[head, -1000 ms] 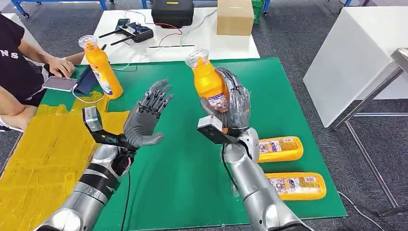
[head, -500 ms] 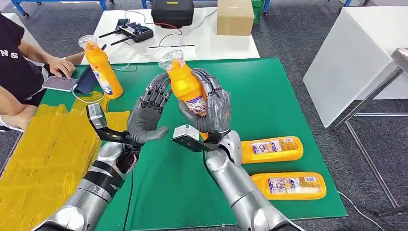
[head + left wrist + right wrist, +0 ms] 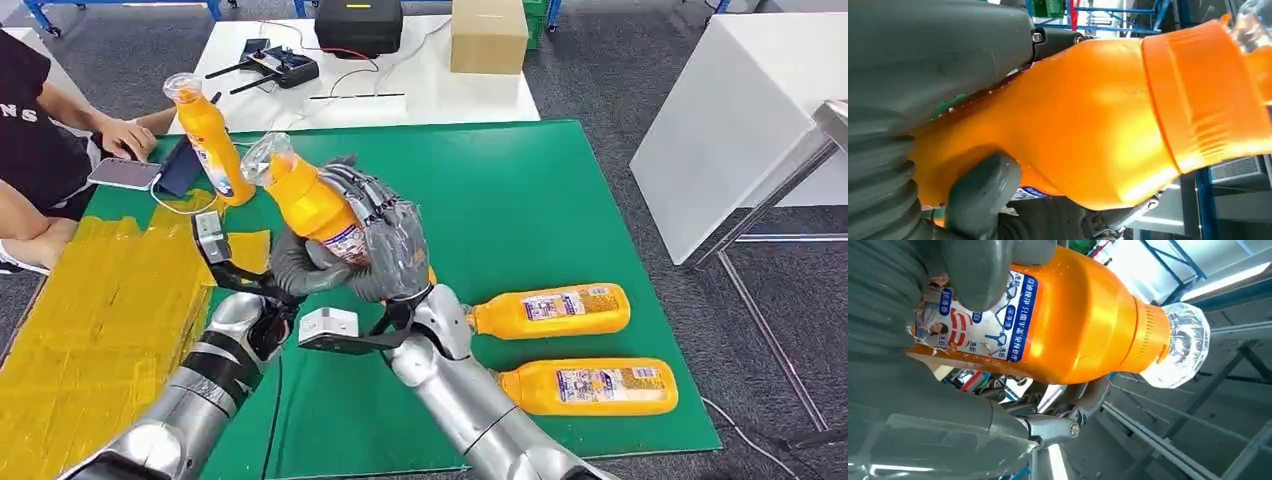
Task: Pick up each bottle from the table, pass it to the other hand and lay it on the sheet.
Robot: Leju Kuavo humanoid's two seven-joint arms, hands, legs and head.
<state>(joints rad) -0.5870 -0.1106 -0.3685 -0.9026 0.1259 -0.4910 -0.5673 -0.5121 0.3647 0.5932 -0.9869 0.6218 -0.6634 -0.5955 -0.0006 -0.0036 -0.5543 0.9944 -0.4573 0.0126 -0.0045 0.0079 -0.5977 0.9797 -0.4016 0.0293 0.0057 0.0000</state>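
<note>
Orange bottle (image 3: 312, 203) up above the green mat (image 3: 560, 200), tilted, clear cap toward the yellow sheet (image 3: 90, 320). Gripped by the right hand (image 3: 385, 250), fingers wrapped round the labelled body. Clasped too by the left hand (image 3: 300, 268), thumb (image 3: 980, 187) pressed against the bottle's lower side. Standing bottle (image 3: 210, 140) upright at the mat's far left edge, beside the sheet. Two more bottles (image 3: 555, 310) lying flat on the mat's right part, well apart from both hands. Person's hand (image 3: 128, 135) resting near a phone.
</note>
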